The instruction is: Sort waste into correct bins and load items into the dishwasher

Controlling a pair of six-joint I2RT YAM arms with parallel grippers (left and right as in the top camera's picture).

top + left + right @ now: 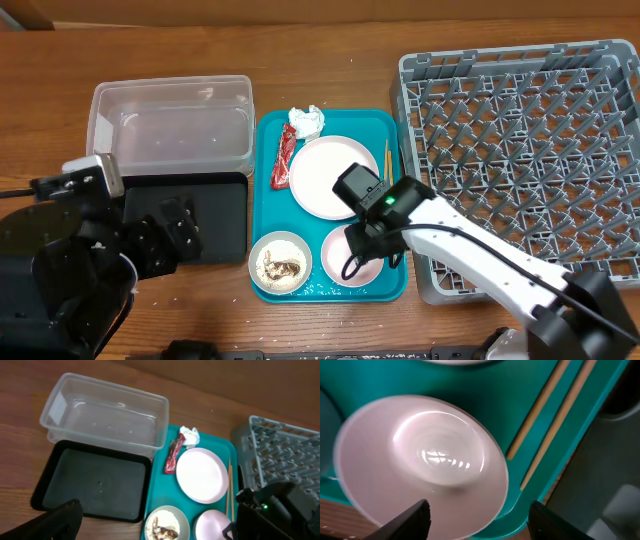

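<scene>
Pink bowl upright and empty in teal tray, at corner nearest right arm's base. Right gripper hovers over bowl's rim, jaws wide, nothing held. Chopsticks lie beside bowl along tray's right edge. Plate mid-tray. White bowl (rice and brown scraps inside) just left of pink one. Wrapper and napkin at plate's far left. Rack just right of tray. Tub and black tray to its left. Left gripper over black tray, jaws wide, empty.
</scene>
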